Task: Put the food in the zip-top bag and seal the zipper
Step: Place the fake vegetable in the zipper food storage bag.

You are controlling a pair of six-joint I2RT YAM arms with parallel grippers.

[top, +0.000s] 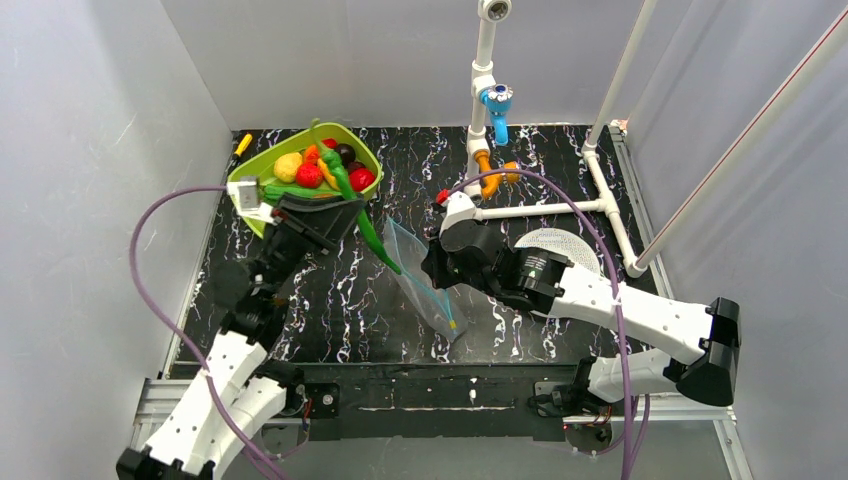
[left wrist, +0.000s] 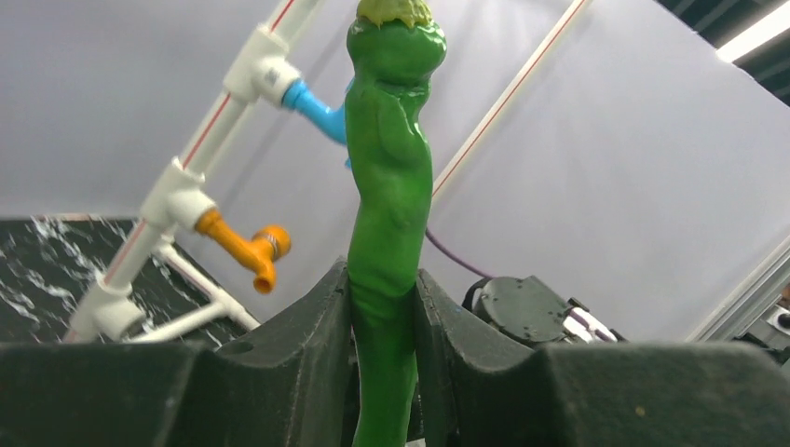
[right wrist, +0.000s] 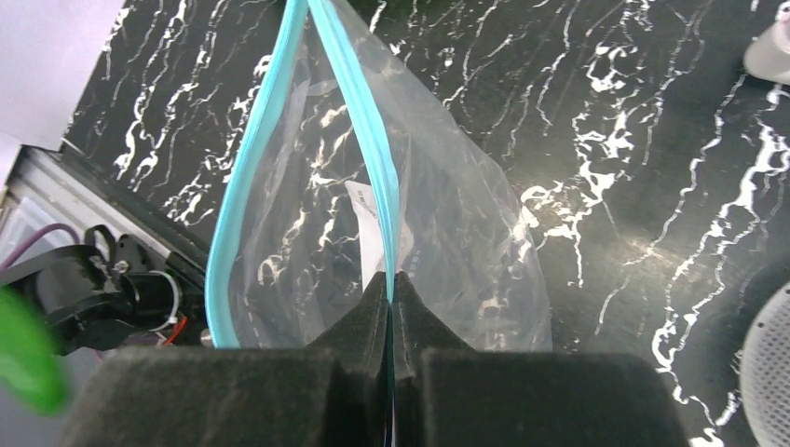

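Observation:
My left gripper (top: pixel 352 212) is shut on a long green toy pepper (top: pixel 372 235). In the left wrist view the pepper (left wrist: pixel 388 186) stands between the jaws (left wrist: pixel 384 317). Its tip points toward the zip-top bag (top: pixel 425 280). My right gripper (top: pixel 432 262) is shut on one side of the light blue zipper (right wrist: pixel 373 149) and holds the clear bag (right wrist: pixel 447 233) up with its mouth spread open. The other zipper side (right wrist: pixel 238 196) bows away to the left. More toy food (top: pixel 310 172), red, yellow and dark purple, lies in the lime-green tray (top: pixel 262 172).
A white pipe frame (top: pixel 545 208) with a blue fitting (top: pixel 496 100) and orange fittings (top: pixel 490 178) stands at the back. A white round mesh disc (top: pixel 560 242) lies behind my right arm. The black marbled table (top: pixel 330 310) is walled by grey panels.

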